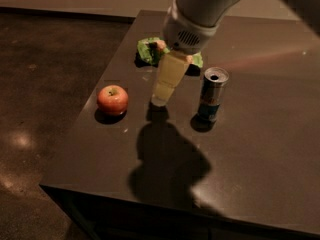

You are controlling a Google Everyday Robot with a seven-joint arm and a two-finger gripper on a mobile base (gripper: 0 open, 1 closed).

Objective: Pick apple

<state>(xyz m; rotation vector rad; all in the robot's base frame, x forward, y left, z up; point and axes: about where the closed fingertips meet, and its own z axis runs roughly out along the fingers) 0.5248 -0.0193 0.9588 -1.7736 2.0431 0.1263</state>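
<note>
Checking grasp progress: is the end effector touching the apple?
No, the end effector hangs between the apple and the drink can, with a visible gap to the apple.

cam: single, high, tilted down onto table (260,159) | range: near | end effector (160,99): centre, near apple (112,99)
</note>
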